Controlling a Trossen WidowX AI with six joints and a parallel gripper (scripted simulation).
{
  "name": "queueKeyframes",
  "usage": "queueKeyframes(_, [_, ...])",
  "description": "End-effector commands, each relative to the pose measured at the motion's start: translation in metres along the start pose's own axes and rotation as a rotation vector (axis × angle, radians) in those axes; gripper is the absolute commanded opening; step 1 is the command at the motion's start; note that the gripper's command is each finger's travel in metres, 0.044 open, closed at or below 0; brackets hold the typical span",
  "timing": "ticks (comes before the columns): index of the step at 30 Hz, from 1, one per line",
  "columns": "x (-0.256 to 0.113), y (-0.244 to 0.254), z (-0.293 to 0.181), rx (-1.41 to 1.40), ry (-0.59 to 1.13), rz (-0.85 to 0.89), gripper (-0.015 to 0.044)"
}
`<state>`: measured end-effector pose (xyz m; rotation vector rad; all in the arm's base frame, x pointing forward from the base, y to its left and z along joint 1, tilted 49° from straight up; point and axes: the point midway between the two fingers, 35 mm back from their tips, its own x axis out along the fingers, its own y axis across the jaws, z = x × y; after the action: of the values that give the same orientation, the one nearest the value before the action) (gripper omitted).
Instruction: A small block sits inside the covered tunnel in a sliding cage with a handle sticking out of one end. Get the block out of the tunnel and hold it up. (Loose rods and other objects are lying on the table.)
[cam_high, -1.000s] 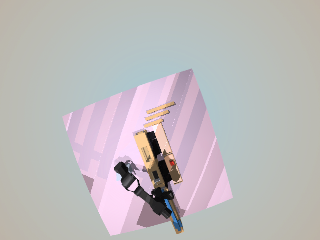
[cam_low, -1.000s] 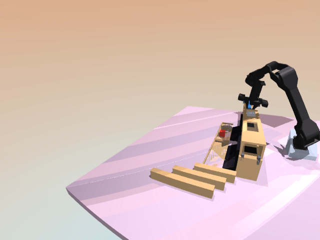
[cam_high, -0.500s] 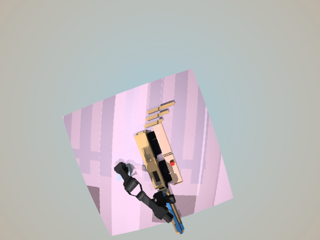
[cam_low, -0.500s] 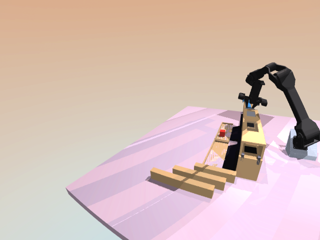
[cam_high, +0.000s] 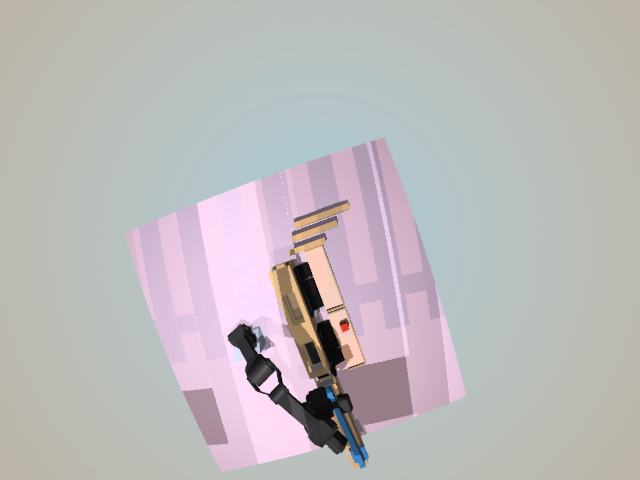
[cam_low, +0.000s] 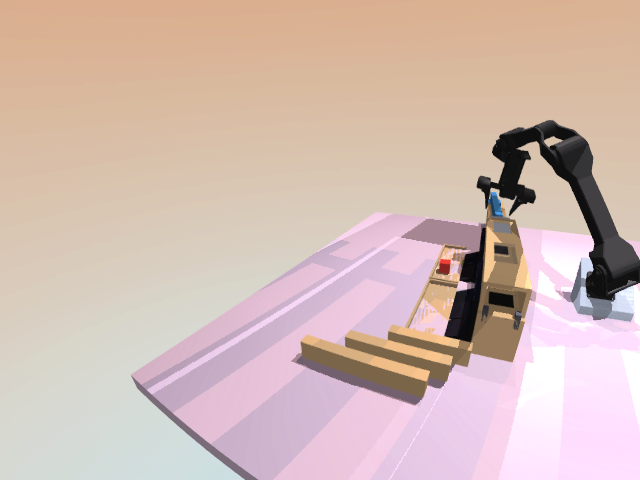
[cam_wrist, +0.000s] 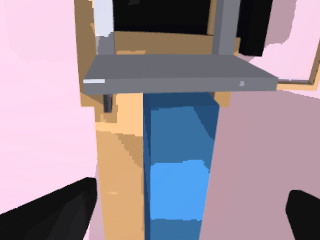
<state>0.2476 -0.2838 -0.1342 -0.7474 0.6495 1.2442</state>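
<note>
- Zero grip in the gripper (cam_high: 330, 401) (cam_low: 498, 209) (cam_wrist: 194, 187), spread wide astride the blue handle (cam_high: 343, 423) (cam_low: 495, 204) (cam_wrist: 180, 190)
- To reach red block (cam_high: 344, 325) (cam_low: 444, 266), probably the target: past handle, beside tunnel (cam_high: 286, 284) (cam_low: 516, 268) (cam_wrist: 87, 50), on side away from arm base
- Lying in shallow tray (cam_high: 356, 366) (cam_low: 454, 246)

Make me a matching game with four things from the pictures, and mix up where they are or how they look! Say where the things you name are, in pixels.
Things:
1. red block (cam_high: 344, 325) (cam_low: 444, 266)
2. blue bar (cam_high: 345, 424) (cam_low: 495, 204) (cam_wrist: 179, 190)
3. three wooden rods (cam_high: 321, 213) (cam_low: 364, 365)
4. gripper (cam_low: 498, 210) (cam_wrist: 192, 195)

Places and states:
A. lying side by side on the table
B. open, above the handle end
C. in a low wooden frame beside the tunnel
D. sticking out past the tunnel's end

Right pairs: 1-C, 2-D, 3-A, 4-B
</note>
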Motion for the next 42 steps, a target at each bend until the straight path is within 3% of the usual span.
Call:
queueKeyframes(1, [-0.001, 0.000, 0.007, -0.001, 0.002, 0.014, 0.0440])
queueKeyframes(32, [0.032, 0.007, 0.020, -0.003, 0.007, 0.023, 0.0440])
queueKeyframes(42, [0.027, 0.006, 0.017, -0.007, 0.011, 0.027, 0.0177])
